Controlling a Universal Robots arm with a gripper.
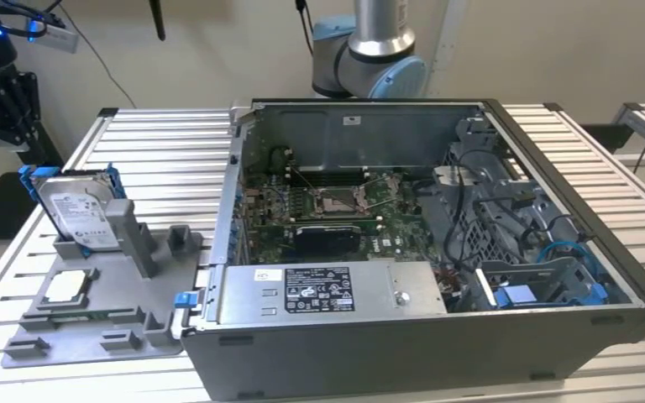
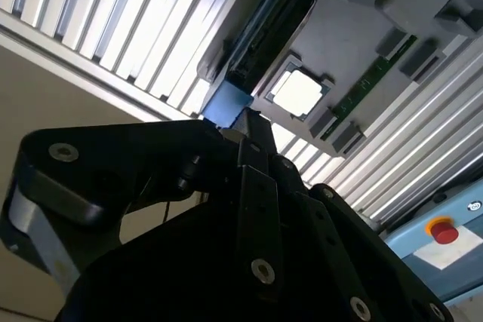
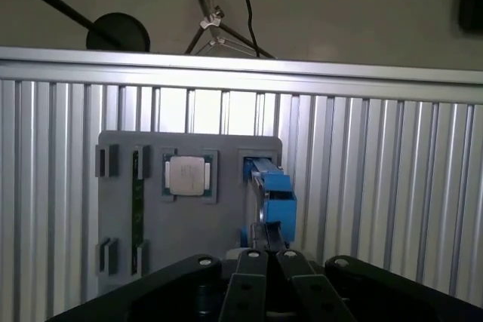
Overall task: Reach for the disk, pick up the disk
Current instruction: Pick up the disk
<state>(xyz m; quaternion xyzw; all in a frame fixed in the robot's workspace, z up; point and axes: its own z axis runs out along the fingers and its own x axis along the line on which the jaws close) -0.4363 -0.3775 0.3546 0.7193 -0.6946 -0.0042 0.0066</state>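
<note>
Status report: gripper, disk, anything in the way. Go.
Gripper shut, empty, short of the disk. Disk stands on edge in the grey holder, untouched. Chip lies beside it in the same holder; path looks clear.

We are spotting printed labels on the flat silver-grey metal disk (image 1: 80, 210) and the large grey box (image 1: 379, 294), but reading none.
</note>
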